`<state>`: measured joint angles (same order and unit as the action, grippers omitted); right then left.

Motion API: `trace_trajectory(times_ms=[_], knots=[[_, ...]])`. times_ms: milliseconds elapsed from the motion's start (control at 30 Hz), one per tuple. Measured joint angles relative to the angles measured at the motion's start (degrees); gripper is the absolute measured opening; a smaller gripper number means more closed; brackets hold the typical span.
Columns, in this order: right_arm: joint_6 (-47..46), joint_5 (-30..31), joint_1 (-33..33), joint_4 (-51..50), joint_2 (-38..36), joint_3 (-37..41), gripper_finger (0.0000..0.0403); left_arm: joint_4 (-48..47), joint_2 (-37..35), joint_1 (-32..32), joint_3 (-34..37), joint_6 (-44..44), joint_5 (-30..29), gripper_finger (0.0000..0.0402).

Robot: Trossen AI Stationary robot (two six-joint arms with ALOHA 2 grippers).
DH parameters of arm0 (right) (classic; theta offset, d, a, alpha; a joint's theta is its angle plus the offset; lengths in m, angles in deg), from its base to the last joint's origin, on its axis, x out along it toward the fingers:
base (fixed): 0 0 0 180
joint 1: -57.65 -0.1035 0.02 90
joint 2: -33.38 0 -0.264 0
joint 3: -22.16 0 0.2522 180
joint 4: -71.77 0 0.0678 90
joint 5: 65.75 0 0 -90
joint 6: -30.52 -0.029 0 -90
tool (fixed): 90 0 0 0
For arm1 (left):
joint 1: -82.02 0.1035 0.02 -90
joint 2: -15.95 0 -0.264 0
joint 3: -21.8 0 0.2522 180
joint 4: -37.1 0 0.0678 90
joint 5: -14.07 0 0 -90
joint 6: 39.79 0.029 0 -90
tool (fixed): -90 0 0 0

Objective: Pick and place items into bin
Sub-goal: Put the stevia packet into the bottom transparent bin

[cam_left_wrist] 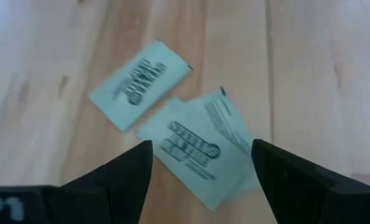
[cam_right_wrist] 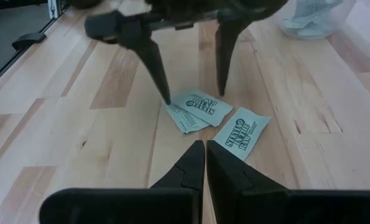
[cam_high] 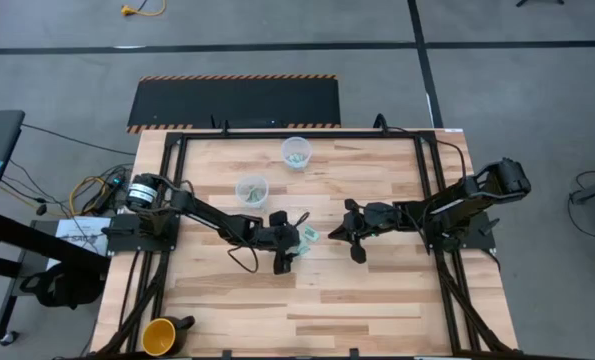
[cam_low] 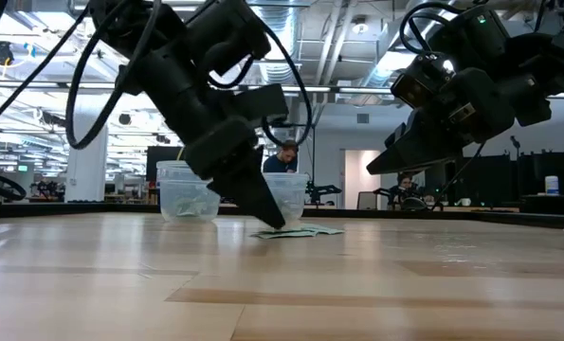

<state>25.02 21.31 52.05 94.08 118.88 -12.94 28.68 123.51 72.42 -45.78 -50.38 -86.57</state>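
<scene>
Pale wooden plank worktop (cam_high: 377, 290), black rails along its edges.

Left tool (cam_high: 291, 247): reaching in from the left arm to mid-worktop, fingers spread wide and tipped down over the packets. Seen from the right wrist camera, one fingertip (cam_right_wrist: 166, 99) touches the edge of the stacked pair while the other stands just beside it. Nothing is gripped.

Right tool (cam_high: 352, 232): near mid-worktop, just to the right of the packets, raised clear of the surface, with the fingers pressed together and empty.

Small mint-green and white flat wrapped packets (cam_left_wrist: 191, 146): three lying loose on the worktop between the two tools. Two overlap beneath the left tool; the third (cam_right_wrist: 242, 135) lies just beside them, nearer the right tool.

Clear plastic cup, nearer (cam_high: 251, 190): upright behind the left tool, a few mint-green packets inside.

Clear plastic cup, farther (cam_high: 295, 152): upright toward the back edge, also holding packets.

Yellow mug with dark handle (cam_high: 159, 336): front left corner of the worktop, well apart from everything else.

Two people show in the room beyond the worktop.
</scene>
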Motion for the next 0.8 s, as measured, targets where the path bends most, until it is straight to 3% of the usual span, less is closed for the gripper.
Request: trace_trajectory(times_ms=[567, 800], knots=[[0.00, 0.00, 0.00, -0.08, 0.01, 0.00, 0.0010, -3.19, 2.20, -0.43, -2.57, 0.04, -1.24, 0.0265], [-0.01, 0.00, 0.00, -0.09, 0.00, 0.00, 0.0010, -3.34, 2.22, -1.93, -2.72, 1.05, -4.61, 0.0265]])
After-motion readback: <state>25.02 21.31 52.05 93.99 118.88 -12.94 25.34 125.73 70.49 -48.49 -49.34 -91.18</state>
